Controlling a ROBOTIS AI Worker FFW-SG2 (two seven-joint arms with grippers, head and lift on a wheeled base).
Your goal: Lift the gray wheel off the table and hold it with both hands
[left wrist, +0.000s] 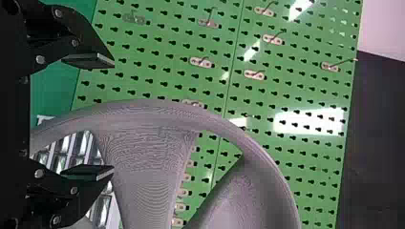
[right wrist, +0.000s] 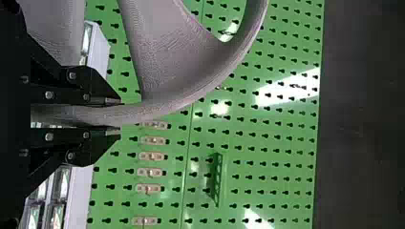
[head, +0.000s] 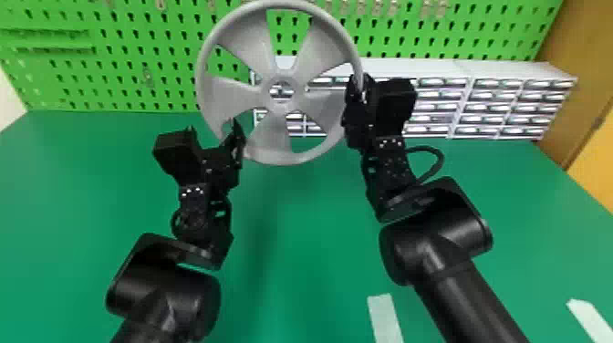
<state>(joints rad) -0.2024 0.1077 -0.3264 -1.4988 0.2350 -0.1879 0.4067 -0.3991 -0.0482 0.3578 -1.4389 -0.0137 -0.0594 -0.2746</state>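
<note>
Gray wheel (head: 283, 75) up off the desk (head: 310, 205), roughly upright, broad face to the head view, between the two arms. Right gripper (head: 360, 84) on the wheel's right side, jaws clenched on the rim; right wrist view has the rim pinched between both fingers (right wrist: 112, 101). Left gripper (head: 213, 125) at the wheel's lower left, jaws released, well apart; in the left wrist view the rim runs across the gap between them, unclamped. Can't tell if either left finger touches it.

Behind: green pegboard (head: 159, 59) at the far side, small metal hooks (left wrist: 272, 39) on it. White drawer unit (head: 492, 107) at the far edge of the desk, center to right, partly seen through the wheel. Two pale strips (head: 385, 319) on the desk, near side, right half.
</note>
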